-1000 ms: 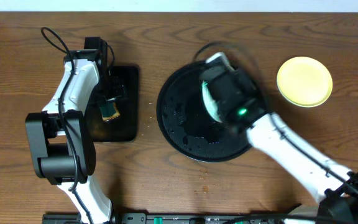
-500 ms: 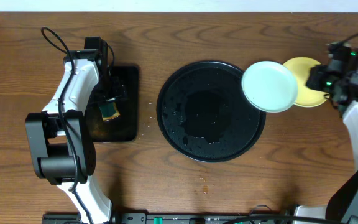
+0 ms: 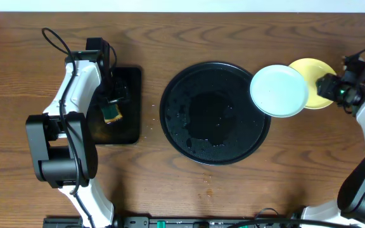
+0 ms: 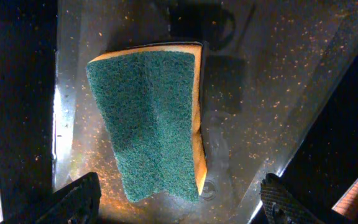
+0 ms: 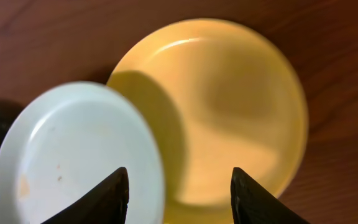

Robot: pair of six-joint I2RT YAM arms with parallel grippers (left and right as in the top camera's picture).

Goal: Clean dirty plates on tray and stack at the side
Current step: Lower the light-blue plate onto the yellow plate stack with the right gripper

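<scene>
The round black tray [image 3: 176, 126] sits mid-table, wet and with no plate inside it. A pale blue-white plate [image 3: 279, 91] lies across the tray's right rim and overlaps the pale yellow plate [image 3: 320, 71] on the table. Up close, the pale plate [image 5: 73, 162] shows small brown specks and covers the left edge of the yellow plate [image 5: 229, 106]. My right gripper [image 3: 334, 88] is at the plates' right side. Its jaws [image 5: 179, 199] stand apart above both plates, clamping nothing. My left gripper [image 4: 179, 202] hangs open over a green sponge [image 4: 148, 118].
The sponge [image 3: 112, 113] lies on a small rectangular black tray [image 3: 128, 126] at the left, under the left arm. Bare wooden table surrounds both trays, with its right edge close behind the right gripper.
The right arm carried the pale plate off the round tray to the right, onto the yellow plate's edge, then opened its jaws. The left arm has not moved.
</scene>
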